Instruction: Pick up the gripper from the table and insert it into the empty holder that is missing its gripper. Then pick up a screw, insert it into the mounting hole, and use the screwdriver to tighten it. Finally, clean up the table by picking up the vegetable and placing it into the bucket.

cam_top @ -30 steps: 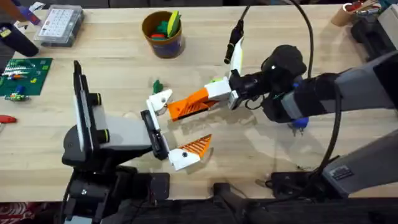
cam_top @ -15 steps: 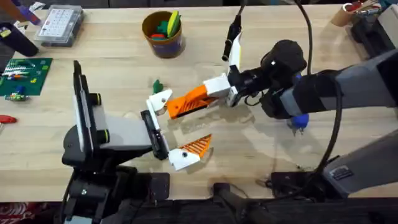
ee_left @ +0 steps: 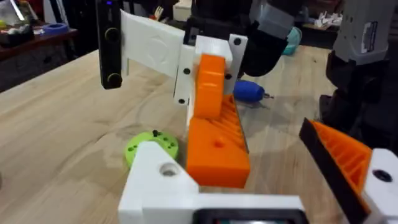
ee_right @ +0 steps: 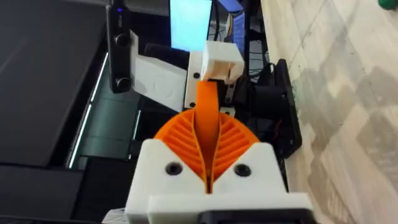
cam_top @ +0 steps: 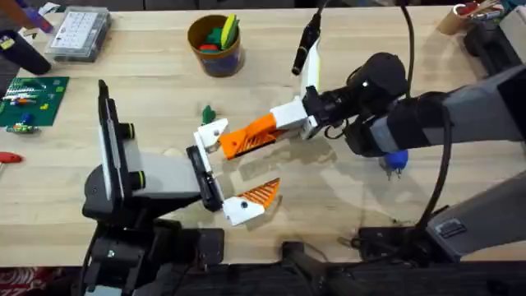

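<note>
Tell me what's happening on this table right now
The right arm's gripper is shut on the orange gripper and holds its wide end up against the white holder on the left arm's jaw bar, which is missing its finger. The left gripper is open, with its other orange finger lower down. The piece does not look seated yet. The yellow bucket stands at the back of the table, already holding a few items.
</note>
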You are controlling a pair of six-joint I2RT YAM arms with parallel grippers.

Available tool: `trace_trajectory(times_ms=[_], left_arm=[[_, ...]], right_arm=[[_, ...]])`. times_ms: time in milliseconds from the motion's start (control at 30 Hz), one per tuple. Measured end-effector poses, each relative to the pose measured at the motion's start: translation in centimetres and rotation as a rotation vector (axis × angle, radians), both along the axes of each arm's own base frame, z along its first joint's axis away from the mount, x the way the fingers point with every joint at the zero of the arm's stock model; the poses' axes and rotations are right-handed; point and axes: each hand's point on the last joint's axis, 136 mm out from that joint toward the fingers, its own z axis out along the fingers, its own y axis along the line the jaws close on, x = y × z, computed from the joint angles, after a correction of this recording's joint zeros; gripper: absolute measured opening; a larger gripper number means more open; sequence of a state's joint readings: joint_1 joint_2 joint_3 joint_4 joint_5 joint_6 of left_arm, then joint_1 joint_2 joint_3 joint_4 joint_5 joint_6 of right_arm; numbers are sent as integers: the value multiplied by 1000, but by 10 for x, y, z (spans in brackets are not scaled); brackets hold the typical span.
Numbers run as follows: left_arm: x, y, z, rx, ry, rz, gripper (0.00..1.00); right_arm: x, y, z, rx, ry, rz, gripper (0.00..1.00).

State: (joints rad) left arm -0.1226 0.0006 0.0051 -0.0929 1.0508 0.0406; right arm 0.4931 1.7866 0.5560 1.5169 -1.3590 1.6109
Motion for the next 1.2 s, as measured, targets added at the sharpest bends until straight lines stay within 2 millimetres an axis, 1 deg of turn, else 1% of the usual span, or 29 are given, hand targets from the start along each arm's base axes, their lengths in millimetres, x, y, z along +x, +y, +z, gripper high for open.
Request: trace_trajectory(times_ms=[133,367,1200], left_arm=[[0,0,0,0,0,0,986],[0,0,0,0,0,0,986],[0,0,0,0,0,1,986]], right_arm=[[0,0,-2,-3,2,0,18],[-2,-1,-10,-42,65,20,18],[5,2,-9,-34,63,-24,18]])
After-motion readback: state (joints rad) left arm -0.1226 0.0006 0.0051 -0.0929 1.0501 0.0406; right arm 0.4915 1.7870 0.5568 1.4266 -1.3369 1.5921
